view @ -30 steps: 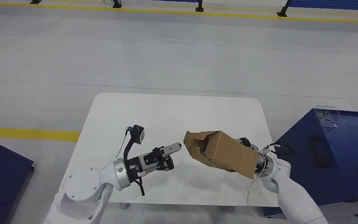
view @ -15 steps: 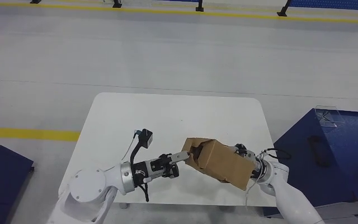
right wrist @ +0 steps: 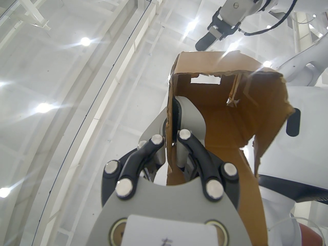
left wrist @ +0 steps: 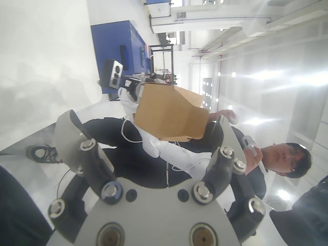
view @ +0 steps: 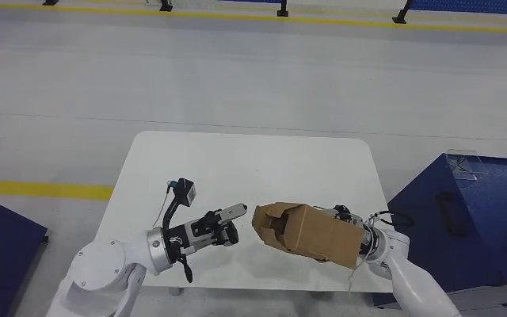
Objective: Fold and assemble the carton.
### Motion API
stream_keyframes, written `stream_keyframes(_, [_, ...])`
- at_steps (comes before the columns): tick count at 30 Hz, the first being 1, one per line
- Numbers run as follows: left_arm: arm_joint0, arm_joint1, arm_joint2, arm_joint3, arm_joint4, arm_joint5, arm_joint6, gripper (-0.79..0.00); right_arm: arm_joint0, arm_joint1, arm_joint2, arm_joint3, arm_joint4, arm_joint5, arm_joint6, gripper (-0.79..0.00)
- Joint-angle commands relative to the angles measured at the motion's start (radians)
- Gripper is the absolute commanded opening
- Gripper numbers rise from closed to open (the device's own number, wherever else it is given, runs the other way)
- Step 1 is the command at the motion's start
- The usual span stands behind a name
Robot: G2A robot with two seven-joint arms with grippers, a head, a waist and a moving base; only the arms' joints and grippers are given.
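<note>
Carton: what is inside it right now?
The right wrist view shows the carton hollow: bare cardboard walls, with both fingers of the right gripper pinching a wall. Its far end is covered by folded flaps.

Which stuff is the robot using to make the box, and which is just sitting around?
For the job: brown cardboard carton, right gripper clamped on its wall, left gripper open near its end.
Just around: white rounded table, blue cabinet beside it.

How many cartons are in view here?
1. The carton is held over the table's near right side by the right gripper; the open left gripper faces its folded end, close by.
</note>
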State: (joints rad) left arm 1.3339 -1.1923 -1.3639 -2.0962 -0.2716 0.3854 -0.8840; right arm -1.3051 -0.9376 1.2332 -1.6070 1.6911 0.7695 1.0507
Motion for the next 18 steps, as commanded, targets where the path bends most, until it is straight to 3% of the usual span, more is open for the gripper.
stream_keyframes(1, [-0.004,0.004,0.026,-0.011,0.043,0.015,-0.021,0.000,-0.002,0.004,-0.001,-0.003,-0.004,-0.004,0.004,-0.785])
stream_keyframes(18, [-0.025,0.015,0.133,-0.037,0.053,0.046,-0.043,0.000,-0.025,0.038,-0.038,-0.033,-0.047,-0.052,0.052,-0.785])
